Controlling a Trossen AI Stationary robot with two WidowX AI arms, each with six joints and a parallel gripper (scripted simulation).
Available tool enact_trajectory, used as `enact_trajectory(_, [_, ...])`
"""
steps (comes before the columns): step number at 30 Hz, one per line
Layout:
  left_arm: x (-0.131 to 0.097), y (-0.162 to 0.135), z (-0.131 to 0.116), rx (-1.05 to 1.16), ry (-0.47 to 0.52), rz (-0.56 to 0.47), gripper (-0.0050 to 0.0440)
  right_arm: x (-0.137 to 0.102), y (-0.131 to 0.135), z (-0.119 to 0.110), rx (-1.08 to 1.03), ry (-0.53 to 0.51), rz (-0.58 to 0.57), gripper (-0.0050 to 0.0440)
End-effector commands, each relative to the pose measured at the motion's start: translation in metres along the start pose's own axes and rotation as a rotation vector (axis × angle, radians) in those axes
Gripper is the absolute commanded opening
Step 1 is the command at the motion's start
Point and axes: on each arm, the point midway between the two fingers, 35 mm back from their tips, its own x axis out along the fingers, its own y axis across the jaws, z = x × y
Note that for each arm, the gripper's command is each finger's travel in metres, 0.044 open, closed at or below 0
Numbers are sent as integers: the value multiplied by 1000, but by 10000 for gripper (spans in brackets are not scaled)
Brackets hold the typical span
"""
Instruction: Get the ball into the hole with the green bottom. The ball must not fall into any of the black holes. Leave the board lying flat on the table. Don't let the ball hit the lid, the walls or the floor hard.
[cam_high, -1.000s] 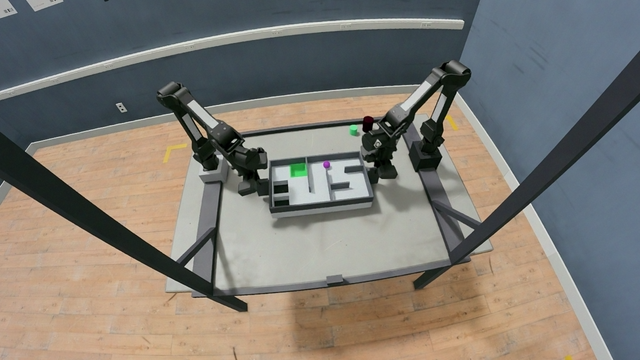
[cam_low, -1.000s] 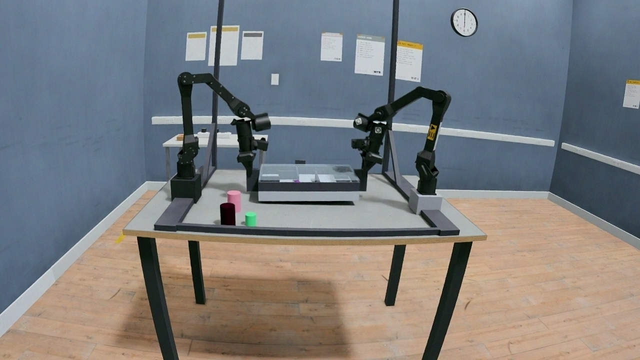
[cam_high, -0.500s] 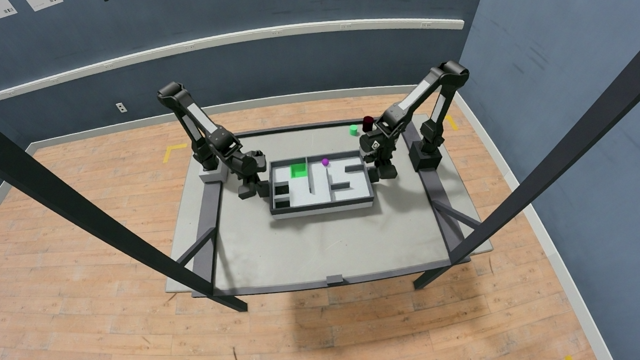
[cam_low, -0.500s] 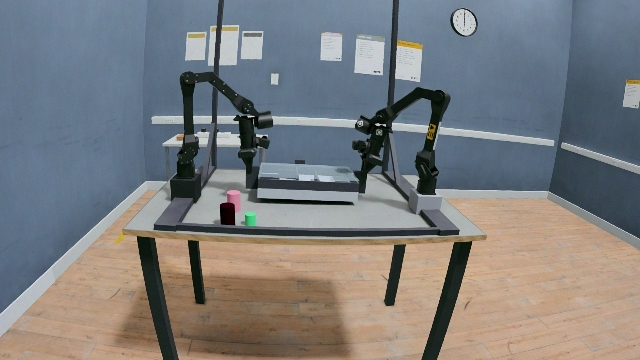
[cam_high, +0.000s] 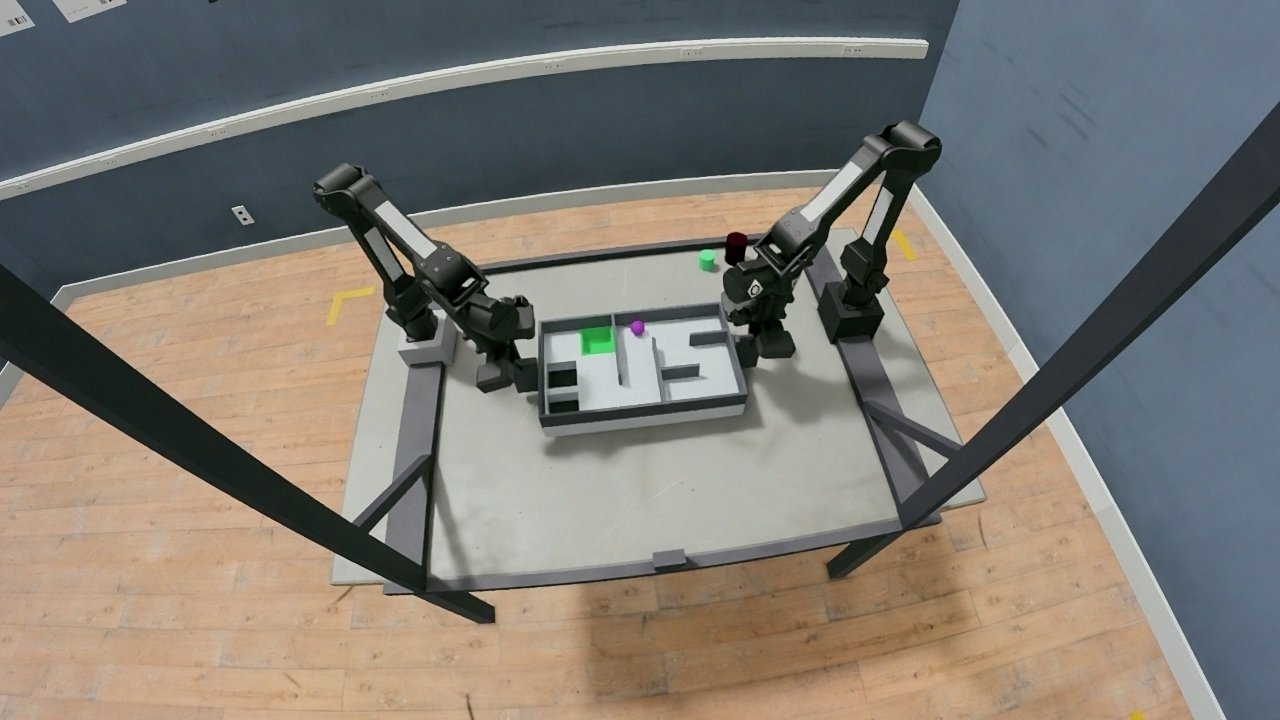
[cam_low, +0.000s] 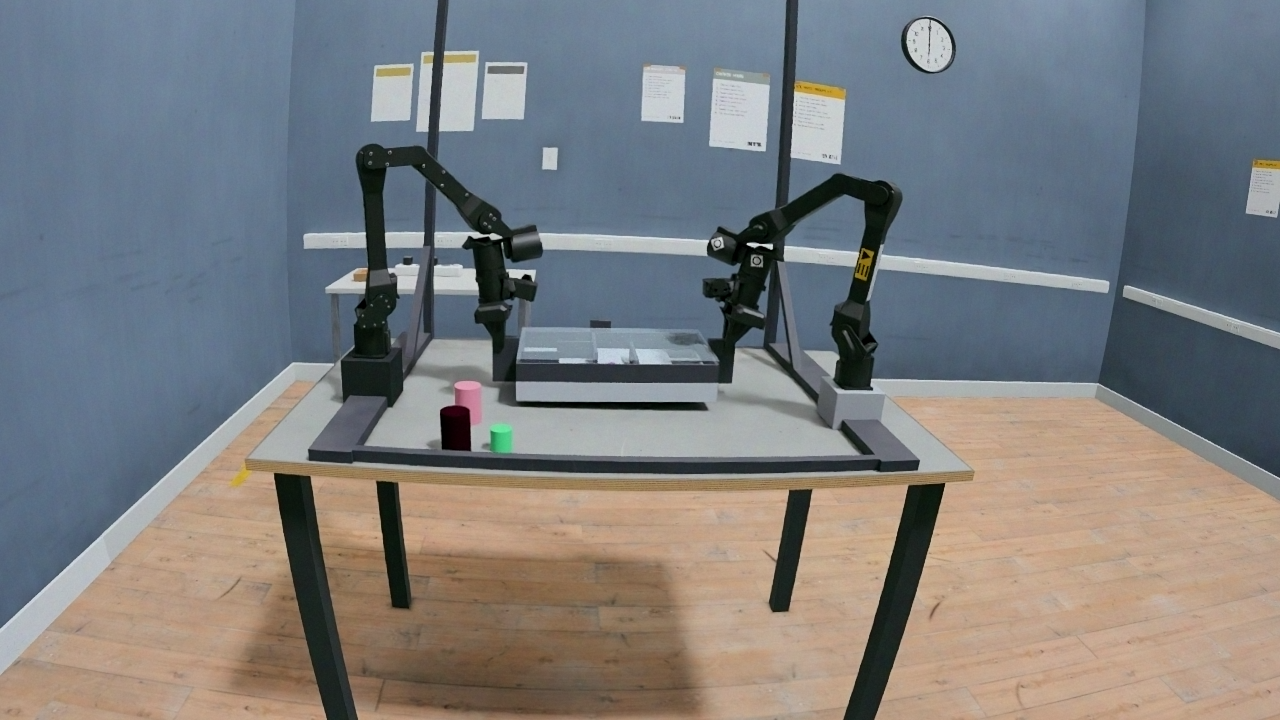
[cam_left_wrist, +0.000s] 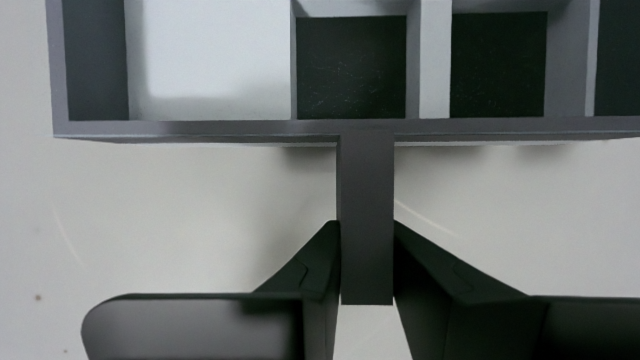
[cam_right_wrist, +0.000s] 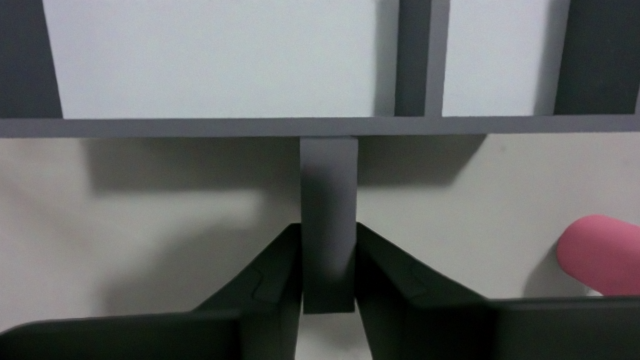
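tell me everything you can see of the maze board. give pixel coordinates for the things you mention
The maze board (cam_high: 641, 414) (cam_low: 616, 392) (cam_left_wrist: 200, 128) (cam_right_wrist: 200, 128) is a shallow rectangular box with a pale floor and base, dark grey rim and inner walls, and a clear lid. It has a green-bottomed hole and black holes; a purple ball is inside. Handles at both short ends are clamped in the two arms' jaws, and it looks slightly raised above the table.
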Motion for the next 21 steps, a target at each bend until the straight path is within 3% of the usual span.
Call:
enact_trajectory(1, [-15,-5,14,-6,-6,-25,-50,-1,0,3,0,-62,4,-50])
enact_trajectory(6, [-12,-8,11,-2,-25,8,-50,-4,4,9,-4,-46,-22,-50])
enact_trajectory(8, [0,-4,1,10,-29,51,-50,-10,6,12,-10,-26,-52,-50])
enact_trajectory(17, [-1,-5,2,-5,-63,9,-50,-13,3,12,-4,-1,-16,-50])
enact_trajectory(19, [8,1,-5,-3,-83,-16,-50,-20,2,17,3,30,16,-50])
enact_trajectory(21, [-7,-7,9,0,-53,7,-50,-10,2,7,-4,-21,-27,-50])
